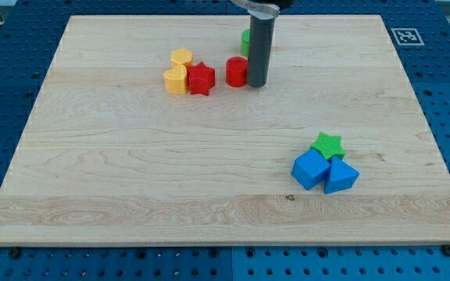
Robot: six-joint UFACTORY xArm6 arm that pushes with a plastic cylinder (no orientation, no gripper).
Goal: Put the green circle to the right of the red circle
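Peeking out behind my tip (256, 83), green circle (244, 39); red circle (236, 71) touching tip's left.

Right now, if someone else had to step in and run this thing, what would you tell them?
My tip is down on the board, right beside the red circle, on its right side in the view; I cannot tell if they touch.
The green circle sits just above the red circle toward the view's top, mostly hidden behind my rod.
Done: nothing that shows; the green circle is not yet right of the red one.
Left: get the tip behind the green circle and push it down into the spot on the red circle's right.
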